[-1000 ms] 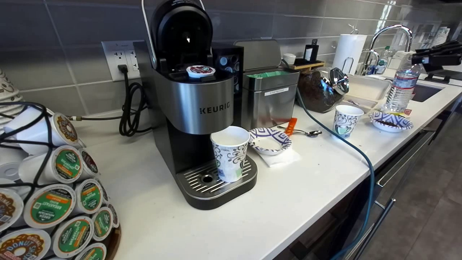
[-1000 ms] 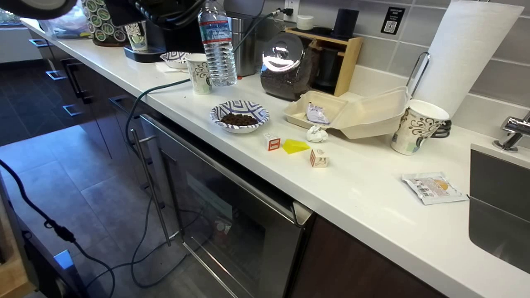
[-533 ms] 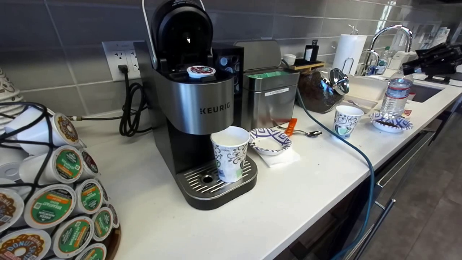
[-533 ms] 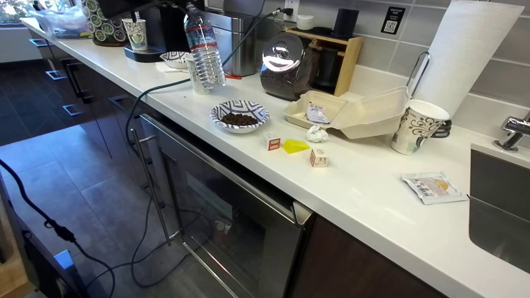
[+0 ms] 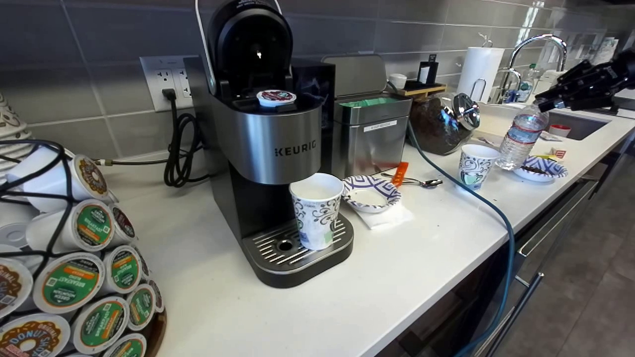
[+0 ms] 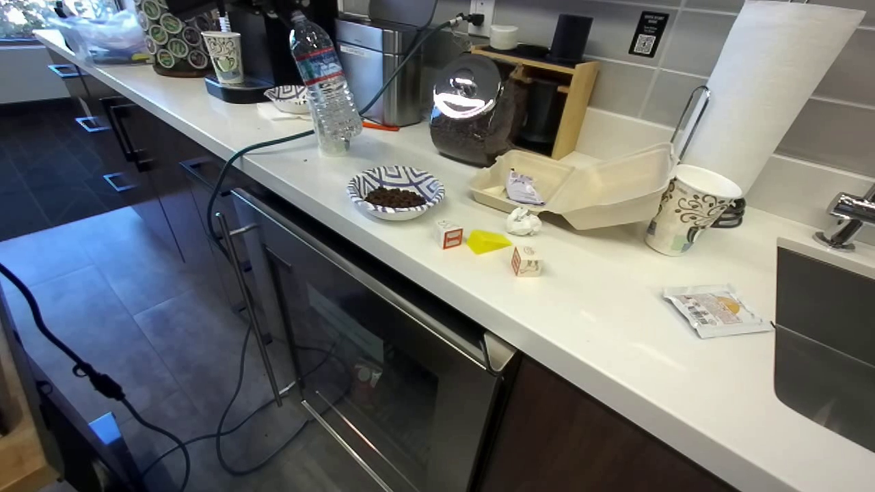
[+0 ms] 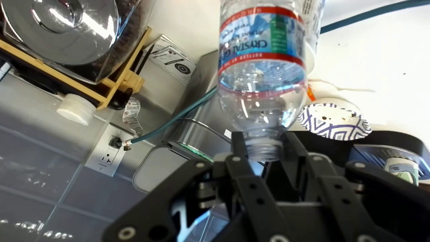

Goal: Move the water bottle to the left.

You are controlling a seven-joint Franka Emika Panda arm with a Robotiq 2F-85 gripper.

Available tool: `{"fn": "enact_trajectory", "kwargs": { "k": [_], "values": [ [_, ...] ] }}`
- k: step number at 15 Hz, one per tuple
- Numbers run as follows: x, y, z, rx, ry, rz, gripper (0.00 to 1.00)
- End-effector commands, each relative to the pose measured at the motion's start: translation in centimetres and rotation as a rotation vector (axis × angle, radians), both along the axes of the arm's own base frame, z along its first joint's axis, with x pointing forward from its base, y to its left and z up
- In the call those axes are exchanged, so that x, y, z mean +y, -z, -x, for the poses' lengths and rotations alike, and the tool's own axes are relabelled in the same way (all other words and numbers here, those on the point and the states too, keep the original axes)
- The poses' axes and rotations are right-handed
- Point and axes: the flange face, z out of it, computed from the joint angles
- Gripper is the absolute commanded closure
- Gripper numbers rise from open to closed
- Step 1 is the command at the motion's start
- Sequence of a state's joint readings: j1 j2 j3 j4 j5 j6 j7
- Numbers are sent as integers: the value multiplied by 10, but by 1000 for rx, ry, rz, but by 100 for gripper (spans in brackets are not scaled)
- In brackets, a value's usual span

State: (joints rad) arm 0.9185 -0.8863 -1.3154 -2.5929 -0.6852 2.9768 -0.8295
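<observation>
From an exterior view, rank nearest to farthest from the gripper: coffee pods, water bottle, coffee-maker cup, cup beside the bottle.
In an exterior view, left as pictured:
1. Water bottle: neck held in the gripper.
2. Cup beside the bottle: just to its left.
3. Coffee-maker cup: farther left.
4. Coffee pods: far left foreground.

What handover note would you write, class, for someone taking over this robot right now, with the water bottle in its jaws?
Jaws: closed on the neck of the water bottle, as the wrist view shows.
Bottle: tilted in both exterior views; in an exterior view its base shows between the patterned cup and the bowl of dark crumbs. Whether it touches the counter, I cannot tell.
Done: bottle grasped.
To do: not yet released. Likely next: any remaining leftward travel, then straighten, set down, open the jaws; mind the cup, which looks close.
</observation>
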Motion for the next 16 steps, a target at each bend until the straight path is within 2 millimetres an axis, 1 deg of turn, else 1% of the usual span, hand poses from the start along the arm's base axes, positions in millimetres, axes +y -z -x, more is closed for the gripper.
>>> {"fn": "enact_trajectory", "kwargs": {
  "k": [1,3,7,9,13,16],
  "values": [
    [-7,-1,-7,29,13,10,92],
    [-11,4,-9,40,22,-27,92],
    [-20,12,-12,40,39,-153,92],
    [-28,21,-14,57,67,-201,92],
    [-46,47,-19,82,112,-281,92],
    [-55,64,-22,90,140,-336,92]
  ]
}}
